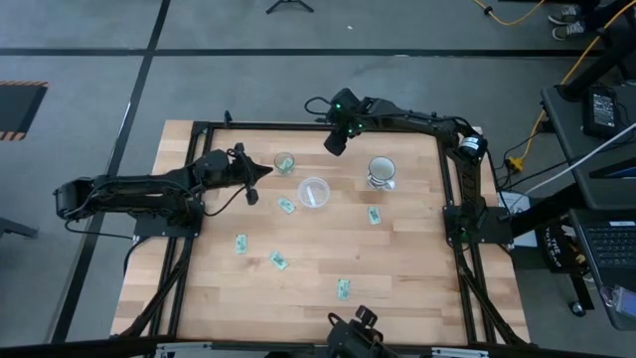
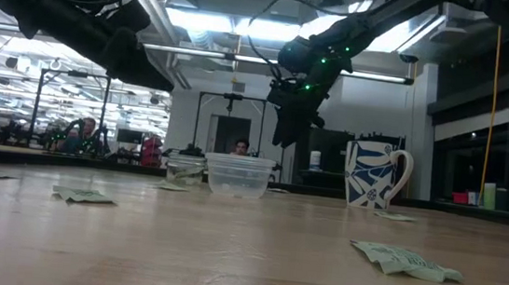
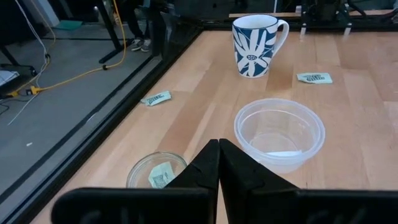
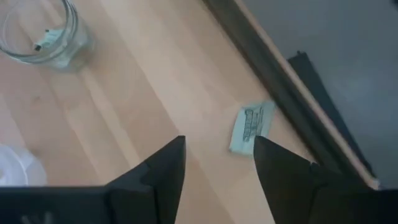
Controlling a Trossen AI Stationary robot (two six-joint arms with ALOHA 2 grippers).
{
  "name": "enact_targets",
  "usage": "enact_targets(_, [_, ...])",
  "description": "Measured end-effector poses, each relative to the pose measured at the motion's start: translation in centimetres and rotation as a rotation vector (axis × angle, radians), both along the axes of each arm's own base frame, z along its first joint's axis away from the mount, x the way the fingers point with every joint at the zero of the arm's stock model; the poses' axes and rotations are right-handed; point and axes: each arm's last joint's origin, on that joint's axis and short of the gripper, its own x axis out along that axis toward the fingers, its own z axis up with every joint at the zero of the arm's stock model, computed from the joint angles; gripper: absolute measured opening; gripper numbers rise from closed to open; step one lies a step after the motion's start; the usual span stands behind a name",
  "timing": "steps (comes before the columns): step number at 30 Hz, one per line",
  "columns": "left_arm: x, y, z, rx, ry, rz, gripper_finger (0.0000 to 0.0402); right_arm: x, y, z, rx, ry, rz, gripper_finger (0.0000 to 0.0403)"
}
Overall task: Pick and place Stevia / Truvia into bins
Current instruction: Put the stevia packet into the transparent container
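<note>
Your right gripper (image 4: 217,162) hangs with its fingers spread above a sachet (image 4: 251,126) lying by the bench's (image 1: 417,259) far edge. Your left gripper (image 3: 219,163) is pinched closed, empty, beside the small cup (image 1: 284,163), which holds a sachet. Other sachets lie scattered around the wide cup (image 1: 314,192).

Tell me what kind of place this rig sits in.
Probably a robotics lab or open workshop. The wooden table sits in a black frame on grey concrete, cables trail across the floor to a laptop at the side, and the low view shows people at desks under strip lights.
</note>
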Motion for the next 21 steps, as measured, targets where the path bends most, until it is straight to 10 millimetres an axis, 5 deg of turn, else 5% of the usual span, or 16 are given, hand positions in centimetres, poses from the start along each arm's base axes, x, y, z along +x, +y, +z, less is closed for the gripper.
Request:
enact_targets(7, [0.0, 0.0, 0.0, -0.007, -0.004, 0.003, 0.0006, -0.8, -1.1, 0.3, 0.015, 0.007, -0.033, 0.0192])
enact_targets(15, [0.0, 0.0, 0.0, -0.007, -0.004, 0.003, 0.0006, -0.1, -1.9, 5.2, -0.046, -0.074, -0.028, 0.0192])
enact_targets(21, [0.0, 0.0, 0.0, -0.007, -0.005, 0.003, 0.0006, -0.2, -1.9, 5.9, -0.048, -0.063, -0.016, 0.0192])
